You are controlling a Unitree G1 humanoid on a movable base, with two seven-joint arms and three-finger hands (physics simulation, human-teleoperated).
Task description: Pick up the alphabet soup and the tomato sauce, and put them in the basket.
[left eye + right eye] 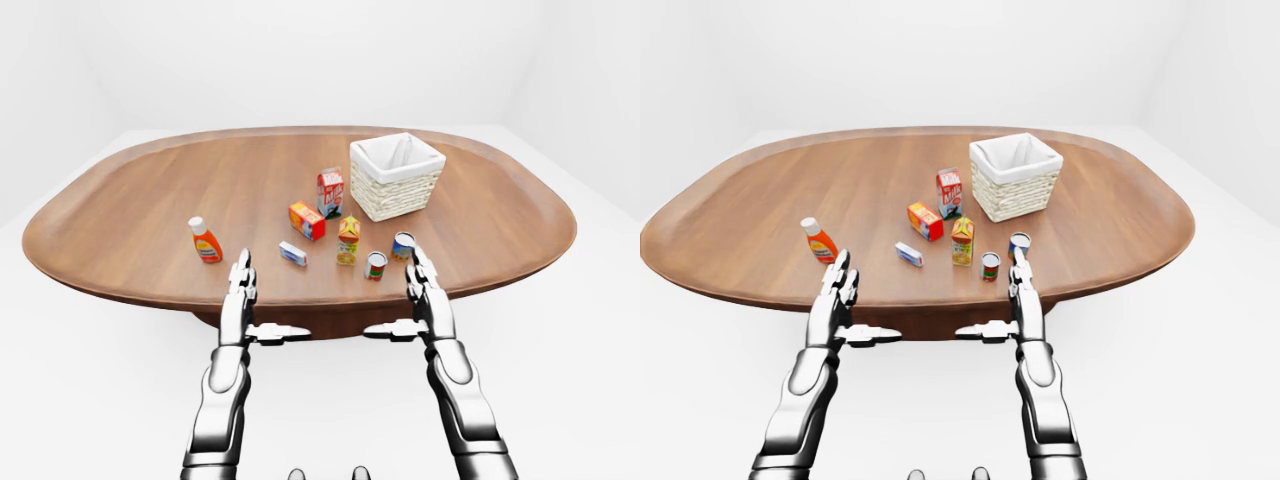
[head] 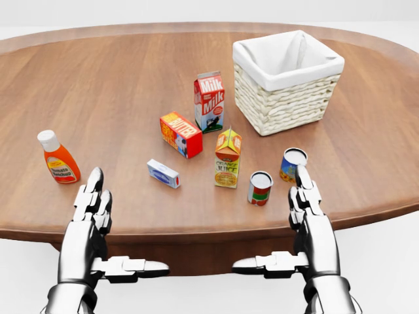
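The alphabet soup (image 2: 291,163), a blue and yellow can, stands upright on the wooden table (image 2: 118,85), right of centre in the head view. Left of it stands the tomato sauce (image 2: 260,188), a red and green can. Above them is the white-lined wicker basket (image 2: 283,104), which holds nothing. My right hand (image 2: 306,203) hovers open at the table's near edge, its fingertips just below the alphabet soup. Open as well, my left hand (image 2: 91,209) hangs at the lower left, holding nothing.
An orange juice carton (image 2: 227,157), a milk carton (image 2: 209,101) and a red butter box (image 2: 181,134) stand left of the cans. A small blue-white box (image 2: 163,173) and a ketchup bottle (image 2: 57,157) lie further left. The table edge runs under both hands.
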